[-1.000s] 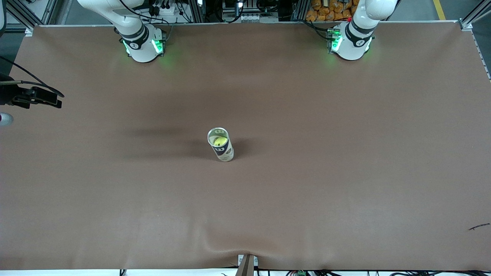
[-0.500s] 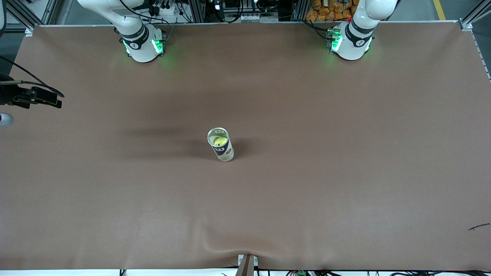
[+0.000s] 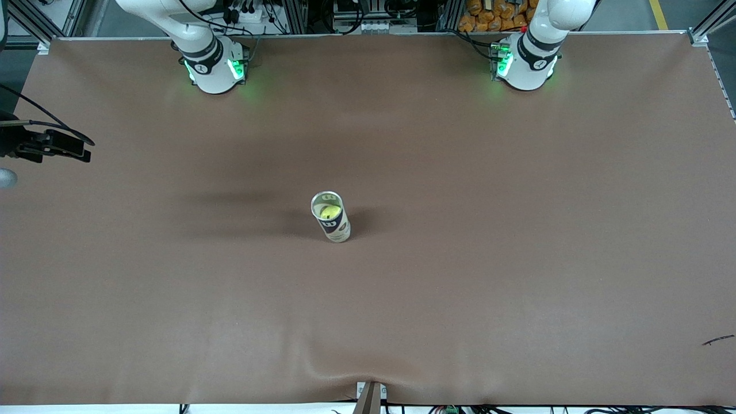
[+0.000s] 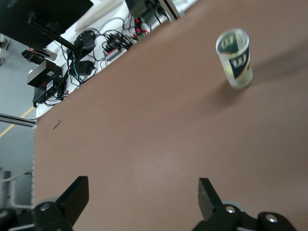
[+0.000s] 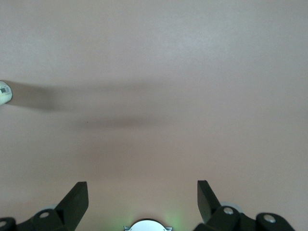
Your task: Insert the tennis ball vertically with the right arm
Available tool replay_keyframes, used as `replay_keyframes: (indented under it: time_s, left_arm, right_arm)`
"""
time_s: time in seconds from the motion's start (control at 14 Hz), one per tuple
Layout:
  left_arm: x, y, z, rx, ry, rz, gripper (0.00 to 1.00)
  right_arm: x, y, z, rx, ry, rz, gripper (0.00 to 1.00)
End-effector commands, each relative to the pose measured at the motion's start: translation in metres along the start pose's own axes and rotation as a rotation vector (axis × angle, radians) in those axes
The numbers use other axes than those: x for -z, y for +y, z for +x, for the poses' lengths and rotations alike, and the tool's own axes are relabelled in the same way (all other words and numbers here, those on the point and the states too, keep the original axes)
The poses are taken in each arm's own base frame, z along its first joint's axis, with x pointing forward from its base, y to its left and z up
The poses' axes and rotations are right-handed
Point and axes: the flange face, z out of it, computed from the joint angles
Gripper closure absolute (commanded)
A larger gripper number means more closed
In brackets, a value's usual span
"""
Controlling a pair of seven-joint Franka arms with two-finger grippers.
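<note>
A clear tube can (image 3: 331, 217) with a dark label stands upright in the middle of the brown table (image 3: 517, 230), its mouth open upward. A yellow-green tennis ball (image 3: 329, 212) lies inside it. In the left wrist view the can (image 4: 234, 57) is well away from my left gripper (image 4: 143, 197), which hangs open and empty high over bare table. My right gripper (image 5: 143, 197) is also open and empty, over bare table near its own base (image 5: 147, 225); only the can's edge (image 5: 4, 93) shows there. Only my right gripper shows in the front view.
My black right gripper and a grey knob (image 3: 6, 179) show at the front view's left edge at the right arm's end. A bracket (image 3: 370, 397) sticks up at the front edge. Cables and boxes (image 4: 82, 43) lie off the table.
</note>
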Motion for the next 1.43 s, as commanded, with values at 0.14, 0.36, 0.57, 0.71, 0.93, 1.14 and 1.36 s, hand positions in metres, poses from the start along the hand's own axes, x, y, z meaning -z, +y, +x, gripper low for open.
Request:
replay_keyframes:
  time_s: [0.14, 0.36, 0.57, 0.71, 0.93, 1.14, 1.36]
  left_arm:
    - [0.008, -0.050, -0.003, -0.229, -0.186, -0.055, 0.00]
    - [0.003, -0.172, 0.013, -0.240, -0.255, -0.247, 0.00]
    - [-0.026, -0.252, 0.021, -0.203, -0.329, -0.318, 0.00]
    - [-0.050, -0.290, 0.030, -0.181, -0.354, -0.364, 0.00]
    - [-0.096, -0.338, 0.045, -0.096, -0.394, -0.409, 0.00]
    - [-0.150, -0.382, 0.063, 0.030, -0.406, -0.437, 0.00]
    - [-0.201, -0.425, 0.077, 0.156, -0.384, -0.457, 0.00]
  right_arm:
    - [0.029, 0.033, -0.026, -0.046, 0.079, 0.001, 0.00]
    - [0.033, 0.034, -0.032, -0.046, 0.101, 0.001, 0.00]
    - [0.037, 0.031, -0.031, -0.040, 0.119, -0.003, 0.00]
    - [0.037, 0.023, -0.032, -0.026, 0.109, -0.003, 0.00]
    - [0.040, -0.001, -0.036, 0.016, 0.094, 0.001, 0.00]
    - [0.041, -0.009, -0.038, 0.033, 0.084, 0.005, 0.00]
    - [0.040, -0.011, -0.038, 0.037, 0.077, 0.005, 0.00]
